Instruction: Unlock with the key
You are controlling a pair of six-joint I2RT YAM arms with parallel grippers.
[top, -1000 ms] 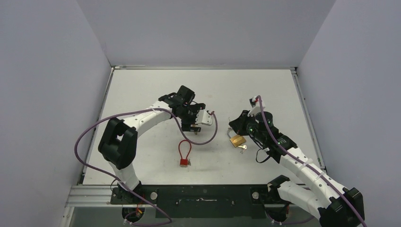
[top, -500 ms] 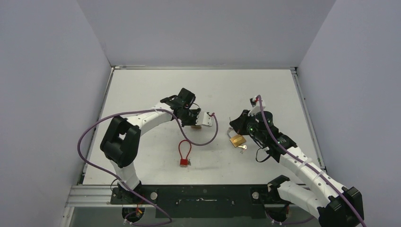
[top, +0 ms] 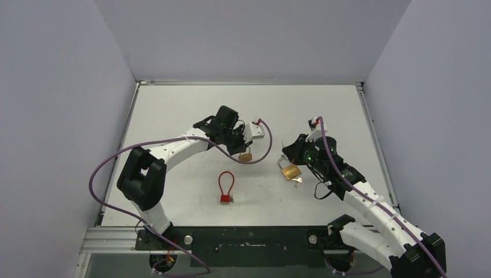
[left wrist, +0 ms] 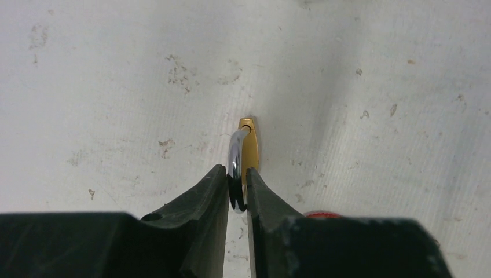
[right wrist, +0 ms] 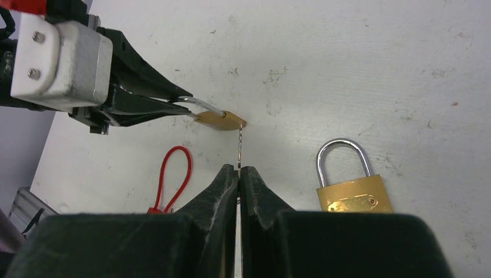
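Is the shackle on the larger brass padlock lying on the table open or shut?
Shut: on the larger brass padlock, both silver shackle legs enter the body.

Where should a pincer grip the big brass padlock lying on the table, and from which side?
Grip the big brass padlock by its body, across the two side edges, straight down from above. It lies flat on the table, so its broad faces cannot be pinched, and the thin shackle would likely let the body swing.

Top camera looks down from behind; close wrist cameras share the small padlock (right wrist: 220, 120).
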